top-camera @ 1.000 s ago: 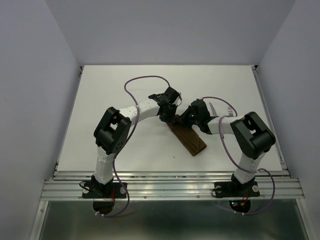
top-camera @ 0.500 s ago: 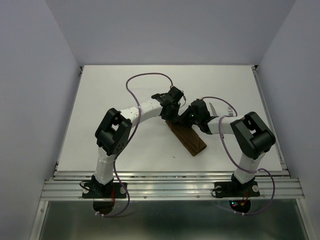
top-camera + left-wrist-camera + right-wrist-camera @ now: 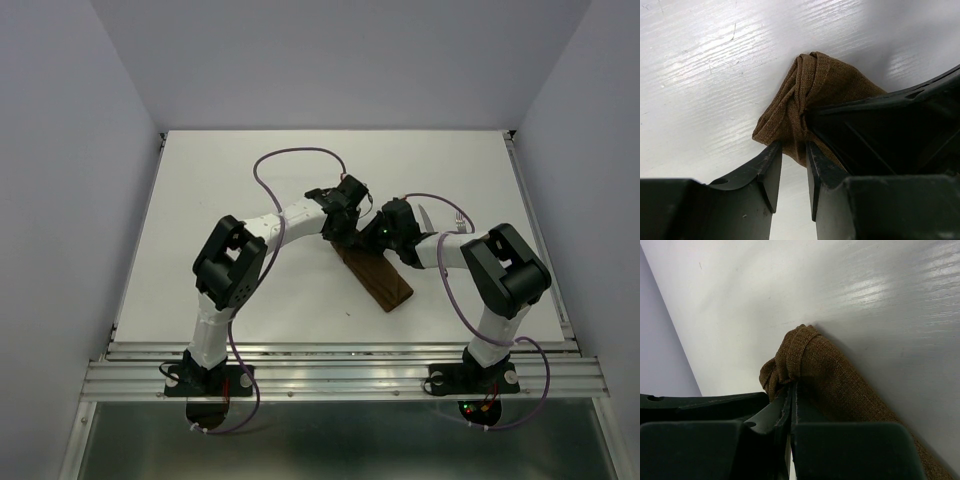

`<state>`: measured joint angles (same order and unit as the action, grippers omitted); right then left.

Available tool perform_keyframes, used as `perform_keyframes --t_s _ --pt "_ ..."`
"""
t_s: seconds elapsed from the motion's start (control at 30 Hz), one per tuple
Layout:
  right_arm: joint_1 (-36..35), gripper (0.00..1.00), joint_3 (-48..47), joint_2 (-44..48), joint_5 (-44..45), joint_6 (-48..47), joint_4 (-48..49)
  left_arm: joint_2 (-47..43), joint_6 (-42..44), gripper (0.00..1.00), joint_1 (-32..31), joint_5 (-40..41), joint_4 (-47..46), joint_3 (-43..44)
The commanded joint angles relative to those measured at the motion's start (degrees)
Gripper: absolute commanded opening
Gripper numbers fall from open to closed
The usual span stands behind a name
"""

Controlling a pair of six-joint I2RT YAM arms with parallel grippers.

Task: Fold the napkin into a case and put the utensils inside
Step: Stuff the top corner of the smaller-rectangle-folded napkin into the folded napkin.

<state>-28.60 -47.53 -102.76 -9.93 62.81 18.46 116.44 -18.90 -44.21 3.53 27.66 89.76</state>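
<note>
— Napkin (image 3: 380,282): where is it?
— On the white table (image 3: 230,180), folded into a narrow strip lying slantwise between the arms.
— Claws?
— Both are at its far end. The right gripper (image 3: 791,385) is pinched together on the bunched corner, and the left gripper (image 3: 794,150) stands narrowly apart beside it.
— And beyond?
— Knife (image 3: 426,213) and fork (image 3: 460,217), past the right arm.

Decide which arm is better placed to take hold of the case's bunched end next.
Left, probably: the left gripper stands open right at the bunched end of the case, while the right gripper is shut on that cloth.
</note>
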Motion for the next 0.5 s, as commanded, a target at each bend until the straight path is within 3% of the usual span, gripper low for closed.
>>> perform_keyframes --t_s 0.0,0.17,0.47 --pt "-0.49 0.01 -1.34 0.81 -0.17 0.30 2.99 -1.39 0.53 0.37 -0.44 1.04 -0.24 1.21" --pt "-0.49 0.01 -1.51 0.81 -0.26 0.21 3.08 -1.04 0.44 0.31 -0.71 -1.76 -0.94 0.43" --pt "-0.49 0.01 -1.34 1.25 -0.35 0.30 3.25 0.62 0.44 0.31 -1.41 1.30 0.11 1.47"
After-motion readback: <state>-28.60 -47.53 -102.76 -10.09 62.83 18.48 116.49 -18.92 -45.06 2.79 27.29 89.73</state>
